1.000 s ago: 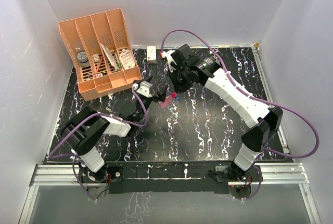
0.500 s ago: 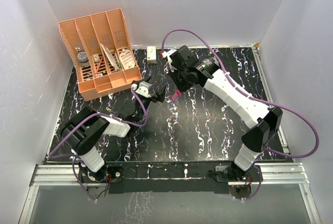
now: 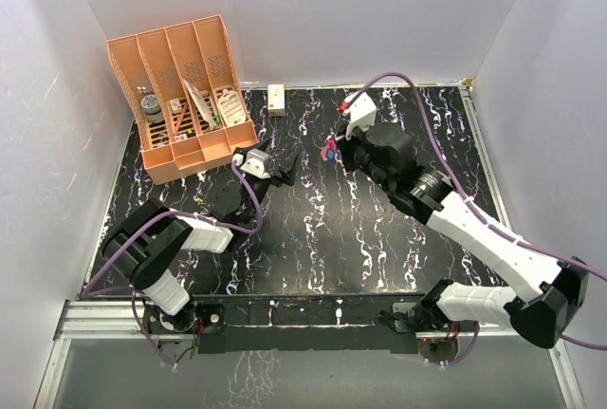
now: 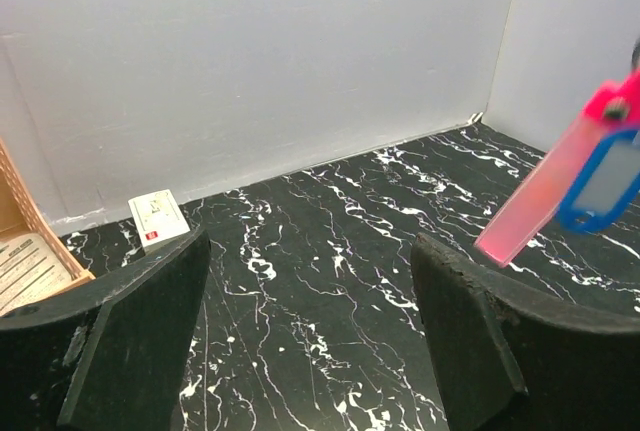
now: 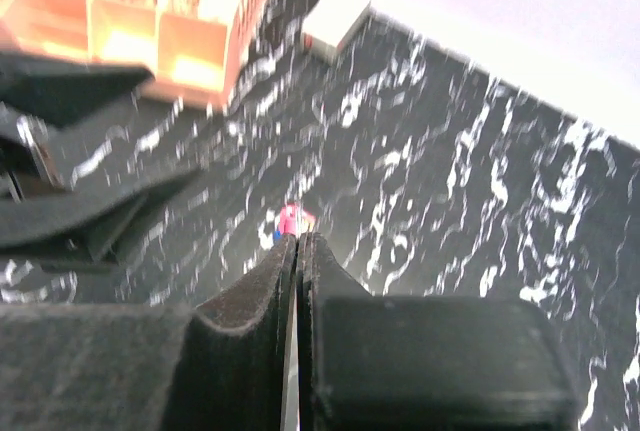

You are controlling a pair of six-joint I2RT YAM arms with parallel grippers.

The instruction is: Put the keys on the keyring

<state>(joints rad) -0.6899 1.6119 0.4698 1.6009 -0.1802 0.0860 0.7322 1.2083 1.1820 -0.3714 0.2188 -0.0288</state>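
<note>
My right gripper is shut on the red-pink keyring and holds it above the table's middle back. A blue-headed key hangs at it. In the right wrist view the shut gripper shows the keyring's pink tip and a bit of blue beside it. In the left wrist view the keyring hangs at the upper right, with the blue key beside it. My left gripper is open and empty just left of it. The pale silvery key is not visible.
An orange slotted organizer with small items stands at the back left. A small white box lies by the back wall and also shows in the left wrist view. The table top is black marble pattern, with white walls around it.
The right arm has swung right and back, carrying the keyring and blue key away from the left gripper. The left gripper, which had the keyring at its fingers, is now open and empty.
</note>
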